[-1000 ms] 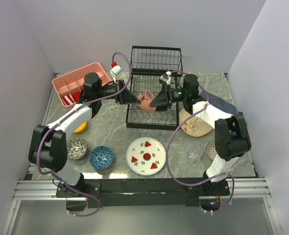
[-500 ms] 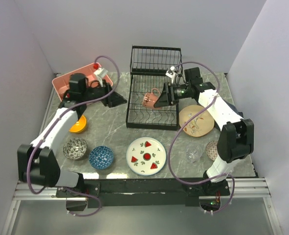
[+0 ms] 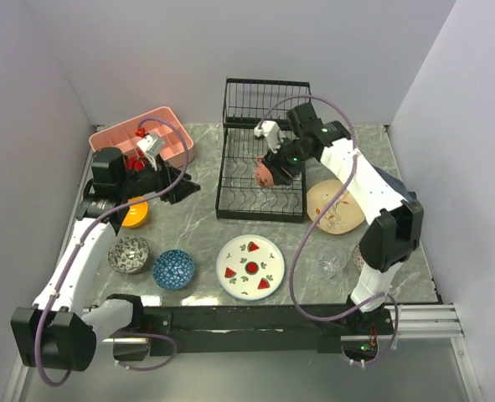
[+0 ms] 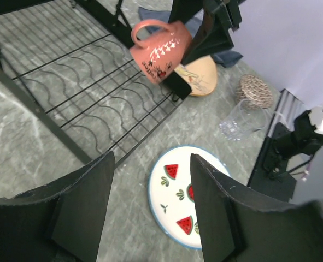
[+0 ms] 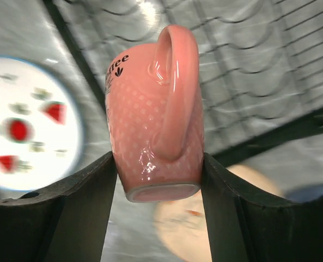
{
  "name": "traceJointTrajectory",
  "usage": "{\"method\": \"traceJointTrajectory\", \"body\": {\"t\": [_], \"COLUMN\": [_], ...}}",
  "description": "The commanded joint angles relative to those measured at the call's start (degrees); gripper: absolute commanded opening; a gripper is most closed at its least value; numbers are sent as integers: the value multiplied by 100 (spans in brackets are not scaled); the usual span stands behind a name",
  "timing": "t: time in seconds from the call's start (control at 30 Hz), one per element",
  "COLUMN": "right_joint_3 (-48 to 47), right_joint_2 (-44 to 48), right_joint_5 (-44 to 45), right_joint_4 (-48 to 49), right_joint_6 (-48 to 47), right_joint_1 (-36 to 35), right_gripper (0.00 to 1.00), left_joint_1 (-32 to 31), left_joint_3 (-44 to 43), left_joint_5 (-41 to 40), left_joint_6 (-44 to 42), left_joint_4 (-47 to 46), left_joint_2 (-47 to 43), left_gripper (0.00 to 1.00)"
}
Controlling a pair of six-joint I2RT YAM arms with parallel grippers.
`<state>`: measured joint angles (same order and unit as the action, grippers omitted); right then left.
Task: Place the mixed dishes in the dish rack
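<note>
With the left gripper [image 4: 151, 164] gaping empty to the left of the dish rack [image 3: 239, 180], the right gripper [image 5: 157, 158] clasped the tilted terracotta cup [image 5: 150, 109] over the rack's slotted base, so racking the cup seemed in hand, calling next for lowering it onto the wires and letting go.

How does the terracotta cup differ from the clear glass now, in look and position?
The terracotta cup is opaque with a handle; the clear glass is transparent, without one. The cup hangs tilted in the right pincer over the dish rack; the glass stands free on the table. Both are drinking vessels not yet set in the rack.
</note>
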<state>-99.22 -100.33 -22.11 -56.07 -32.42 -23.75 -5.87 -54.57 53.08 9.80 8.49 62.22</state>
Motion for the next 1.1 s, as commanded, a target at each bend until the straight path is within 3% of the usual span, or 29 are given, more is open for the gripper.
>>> {"method": "traceJointTrajectory", "body": {"t": [0.0,0.17,0.5,1.07], "right_joint_3": [-956,-1547,-2023,-1768], "right_joint_2": [-504,-1154,-1911,-2491], "right_joint_5": [1454,2087,3036,3626], "right_joint_4": [-675,-1308,-1441,-537], "right_joint_6": [-1406,-2021,-2391,-2321], "right_joint_1": [-349,-490,-649,-737], "right_gripper": [19,17,16,16], "left_joint_1": [121,253,429,429], "left_joint_3": [183,394,833,948], "left_joint_5": [-201,-438,-509,-404], "left_joint_6": [-294,-628,-813,-831], "left_joint_4": [12,170,179,39], "left_joint_2": [-429,-877,-1256,-1071], "left_gripper": [63,64,65,65]}}
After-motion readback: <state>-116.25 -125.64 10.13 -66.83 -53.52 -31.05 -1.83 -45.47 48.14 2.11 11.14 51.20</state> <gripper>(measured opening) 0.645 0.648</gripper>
